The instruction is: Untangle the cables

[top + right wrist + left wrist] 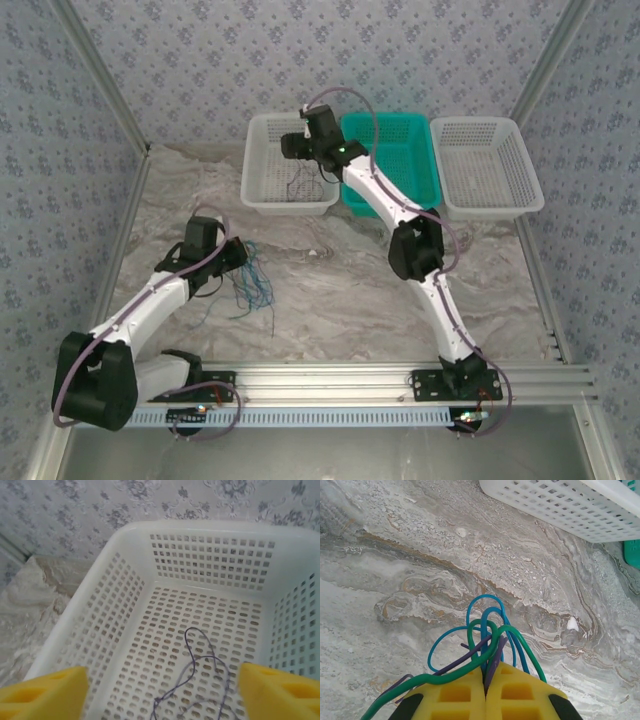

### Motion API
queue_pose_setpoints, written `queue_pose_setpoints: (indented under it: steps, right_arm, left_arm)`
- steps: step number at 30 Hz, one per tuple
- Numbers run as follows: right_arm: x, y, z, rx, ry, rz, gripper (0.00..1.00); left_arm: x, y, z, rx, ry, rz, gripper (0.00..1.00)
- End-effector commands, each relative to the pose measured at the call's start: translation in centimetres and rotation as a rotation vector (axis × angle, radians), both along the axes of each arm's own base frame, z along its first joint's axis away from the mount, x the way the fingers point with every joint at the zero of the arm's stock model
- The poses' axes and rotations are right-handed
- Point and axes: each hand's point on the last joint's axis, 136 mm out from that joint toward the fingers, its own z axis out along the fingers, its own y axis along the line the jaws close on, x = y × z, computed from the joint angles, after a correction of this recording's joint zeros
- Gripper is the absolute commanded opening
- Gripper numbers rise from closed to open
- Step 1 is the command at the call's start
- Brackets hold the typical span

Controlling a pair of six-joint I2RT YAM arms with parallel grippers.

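Pinching a cable bundle (489,645) of blue wire (485,596), green wire (445,678) and dark purple strands (465,657) between its closed yellow pads (455,697), the left gripper (485,692) hangs above the marbled table (420,555), with loose ends trailing onto it. The right gripper (162,690) hovers with its fingers (45,695) spread wide over the white basket (90,605), where a dark wire (214,655) lies curled on the floor.
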Motion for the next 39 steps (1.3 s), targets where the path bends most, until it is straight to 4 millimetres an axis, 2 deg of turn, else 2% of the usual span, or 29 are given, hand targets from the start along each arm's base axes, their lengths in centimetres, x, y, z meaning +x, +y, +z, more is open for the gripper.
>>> queue_pose_setpoints:
  steps: [1,4,6,10,13,18,21,25,27,30,31,32,34,37,39]
  right_arm:
    - [-3.1,-1.7,8.9,0.045,-0.064,0.025,0.87]
    - [-4.7,-2.7,10.4,0.093,-0.009,0.073,0.88]
    - [-6.4,-2.5,11.4,0.135,0.026,0.144,0.86]
    - [-12.1,-1.3,11.2,0.179,0.095,0.354,0.81]
    - [-16.4,-1.3,9.1,0.199,0.113,0.405,0.80]
    - [-22.7,-1.8,4.1,0.242,0.160,0.417,0.79]
    - [-26.3,-0.2,1.6,0.284,0.247,0.464,0.78]
    - [-29.9,2.9,-1.3,0.289,0.393,0.503,0.77]
    - [-31.1,4.4,-2.6,0.271,0.435,0.536,0.76]
    - [-31.7,5.7,-4.5,0.242,0.459,0.544,0.72]
    - [-31.6,6.0,-5.0,0.243,0.469,0.542,0.64]
    - [-31.5,6.3,-5.5,0.247,0.484,0.537,0.51]
    - [-31.0,6.7,-5.9,0.255,0.501,0.535,0.37]
    - [-30.7,6.9,-6.3,0.240,0.502,0.526,0.30]
    - [-30.5,6.8,-6.7,0.225,0.499,0.517,0.30]
  left_arm:
    - [0.6,-0.2,1.1,0.001,-0.022,0.002,0.04]
    - [1.0,-0.5,1.4,-0.004,-0.024,-0.008,0.04]
    - [1.2,-0.9,1.7,-0.017,-0.032,-0.016,0.04]
    - [1.5,-2.6,3.0,-0.073,-0.078,-0.072,0.04]
    - [1.7,-4.0,4.1,-0.122,-0.117,-0.121,0.05]
    - [2.2,-5.2,5.1,-0.133,-0.161,-0.155,0.05]
    - [2.5,-5.5,4.9,-0.104,-0.153,-0.157,0.05]
    - [2.6,-6.2,4.3,-0.082,-0.138,-0.184,0.05]
    - [2.5,-6.2,4.1,-0.079,-0.132,-0.182,0.05]
    - [2.3,-6.0,4.0,-0.078,-0.129,-0.173,0.05]
    - [2.2,-5.8,4.0,-0.073,-0.127,-0.169,0.05]
    - [2.2,-5.7,4.0,-0.066,-0.128,-0.165,0.05]
    - [2.0,-5.4,4.1,-0.053,-0.130,-0.160,0.05]
    - [1.8,-5.0,4.4,-0.037,-0.136,-0.154,0.05]
    - [1.8,-4.9,4.5,-0.031,-0.138,-0.150,0.05]
